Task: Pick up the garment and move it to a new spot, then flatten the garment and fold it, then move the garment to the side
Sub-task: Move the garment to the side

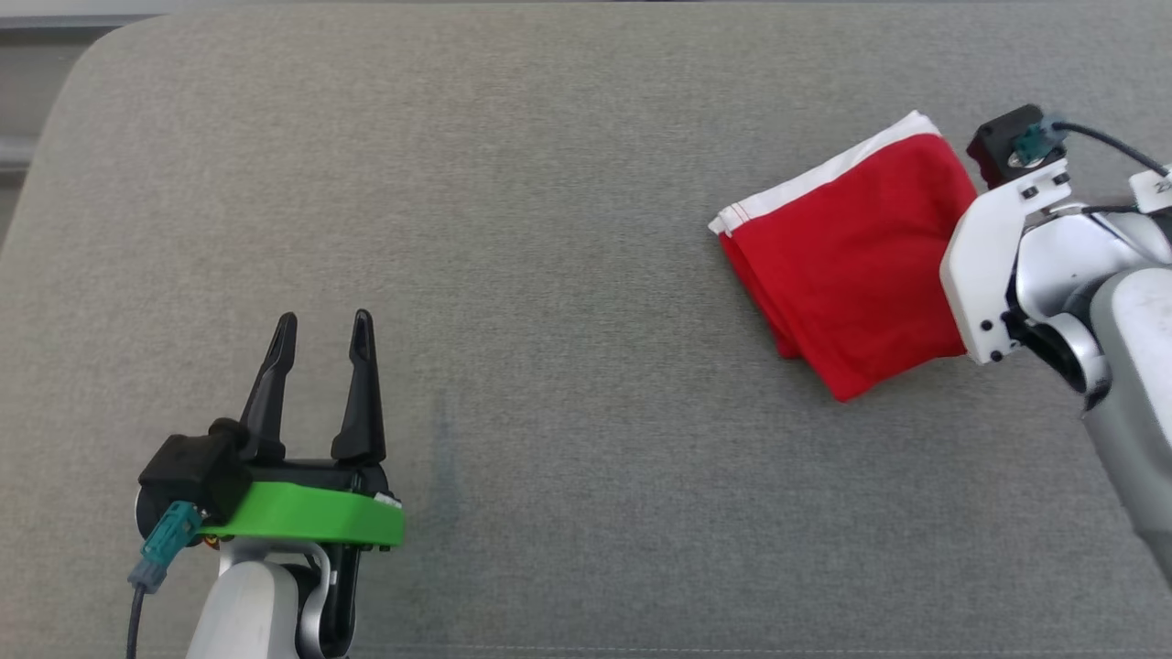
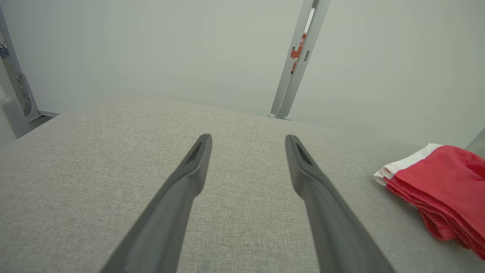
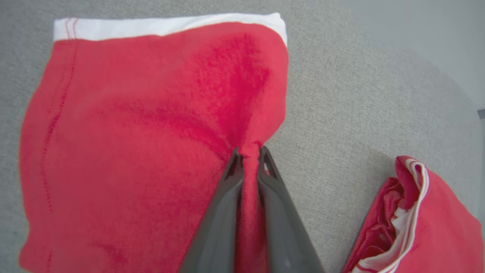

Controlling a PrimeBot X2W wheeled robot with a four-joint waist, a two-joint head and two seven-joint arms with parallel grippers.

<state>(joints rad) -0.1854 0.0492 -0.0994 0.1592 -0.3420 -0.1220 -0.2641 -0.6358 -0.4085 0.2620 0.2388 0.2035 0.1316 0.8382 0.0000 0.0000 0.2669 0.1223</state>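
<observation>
Lower left on a grey padded surface (image 1: 568,229), the left gripper (image 1: 324,320) had its fingers spread apart. At the right, a folded red garment (image 1: 851,256) with a white band lay flat, one edge pinched by the right gripper (image 3: 248,151).

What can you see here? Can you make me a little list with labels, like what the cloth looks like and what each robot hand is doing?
cloth: red garment with a white band along one edge, folded
where it lies: on the gray cushion, toward the robot's right
right gripper: shut, pinching a ridge of the red fabric near the garment's edge
left gripper: open, holding nothing, over bare cushion, well apart from the garment
task so far: garment looks folded; the move to the side seems next
</observation>
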